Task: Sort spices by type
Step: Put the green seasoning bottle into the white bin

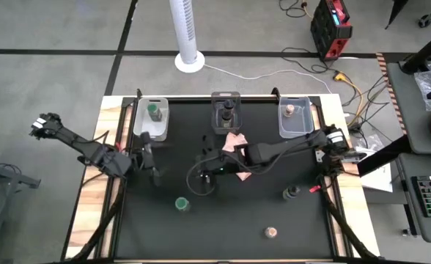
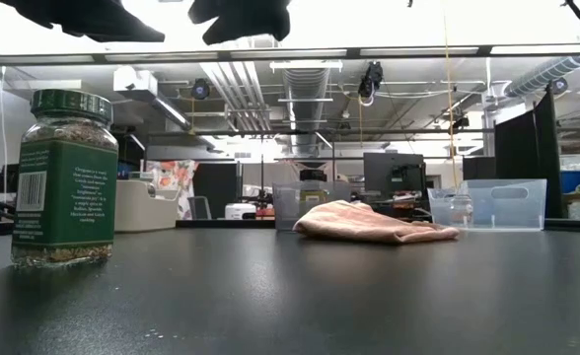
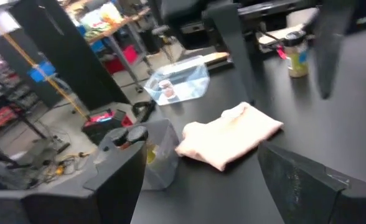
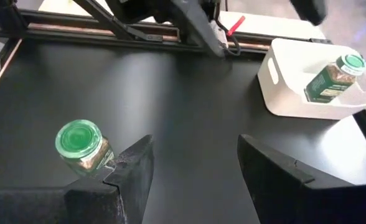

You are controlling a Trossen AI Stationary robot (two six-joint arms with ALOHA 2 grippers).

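Three spice jars stand loose on the black table: a green-lidded one [image 1: 182, 204] [image 4: 80, 146] near the middle, a dark-lidded one [image 1: 292, 193] to the right and a tan-lidded one [image 1: 272, 233] by the near edge. The left white bin [image 1: 152, 121] holds a green-lidded jar [image 4: 332, 78], the middle bin [image 1: 225, 110] dark-lidded jars, and the right bin [image 1: 294, 119] a tan-lidded jar. My right gripper [image 1: 207, 170] [image 4: 195, 168] hangs open above the table's middle, with the loose green jar beside one finger and apart from it. My left gripper [image 1: 152, 163] [image 3: 201, 186] is open near the left bin.
A crumpled pink cloth [image 1: 236, 148] [image 2: 374, 222] lies on the table in front of the middle bin, under my right arm. The near half of the table holds only the loose jars. Wooden strips [image 1: 105, 183] edge the table on both sides.
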